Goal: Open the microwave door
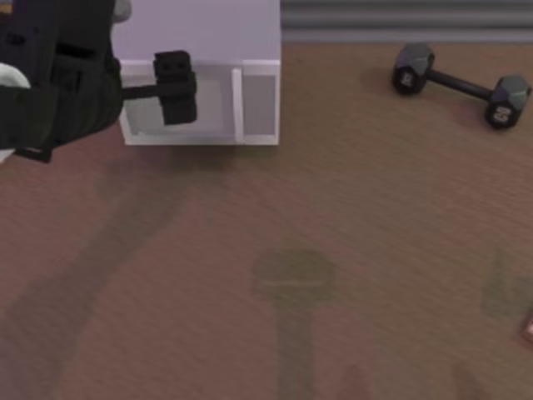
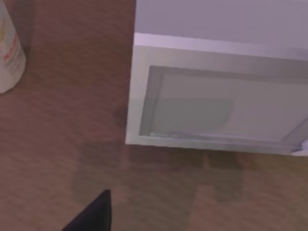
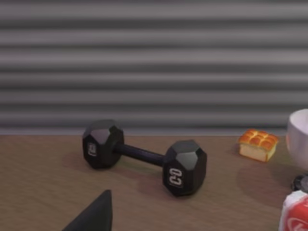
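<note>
The microwave (image 1: 200, 50) sits at the upper left of the top view on the counter (image 1: 333, 275). The microwave door (image 1: 179, 104) is closed. The left tool (image 1: 175, 87) hovers over the door window; whether it is spread cannot be determined. A dumbbell (image 1: 460, 85) lies upper right.

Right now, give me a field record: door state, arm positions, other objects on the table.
microwave: far left part of the table, front facing the camera side
microwave door: closed, flush with the front; handle bar beside the control panel
left gripper: above the door window, not on the handle
right arm: out of the top view; its wrist view faces the dumbbell
dumbbell: far right of the table
other items: bread, white cup, red can, white bottle
</note>
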Controlling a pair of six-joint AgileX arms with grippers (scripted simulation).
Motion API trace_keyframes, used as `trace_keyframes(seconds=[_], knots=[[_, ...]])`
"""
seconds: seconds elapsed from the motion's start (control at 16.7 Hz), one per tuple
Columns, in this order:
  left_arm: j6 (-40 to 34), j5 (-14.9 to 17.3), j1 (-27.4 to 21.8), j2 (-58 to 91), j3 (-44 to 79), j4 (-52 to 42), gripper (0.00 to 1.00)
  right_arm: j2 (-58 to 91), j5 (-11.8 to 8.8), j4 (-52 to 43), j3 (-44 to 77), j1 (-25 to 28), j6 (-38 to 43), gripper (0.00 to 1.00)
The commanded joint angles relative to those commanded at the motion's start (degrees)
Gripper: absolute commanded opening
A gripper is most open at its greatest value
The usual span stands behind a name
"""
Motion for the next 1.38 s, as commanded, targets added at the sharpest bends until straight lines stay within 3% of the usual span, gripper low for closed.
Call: trace_keyframes(seconds=[0.3, 0.54, 0.96, 1.38], knots=[[-5.9, -4.0, -6.8, 20.5, 15.9, -5.3, 1.0, 0.0, 0.0, 0.0, 0.0, 0.0, 0.0, 1.0], [-8.4, -5.7, -9.6, 28.2, 22.9, -7.1, 1.0, 0.0, 0.0, 0.0, 0.0, 0.0, 0.0, 1.0], [-8.4, -5.7, -9.5, 28.9, 23.4, -7.0, 1.0, 0.0, 0.0, 0.0, 0.0, 0.0, 0.0, 1.0], [-5.4, -3.6, -6.3, 41.1, 27.9, 1.6, 1.0, 0.0, 0.0, 0.0, 0.0, 0.0, 0.0, 1.0]])
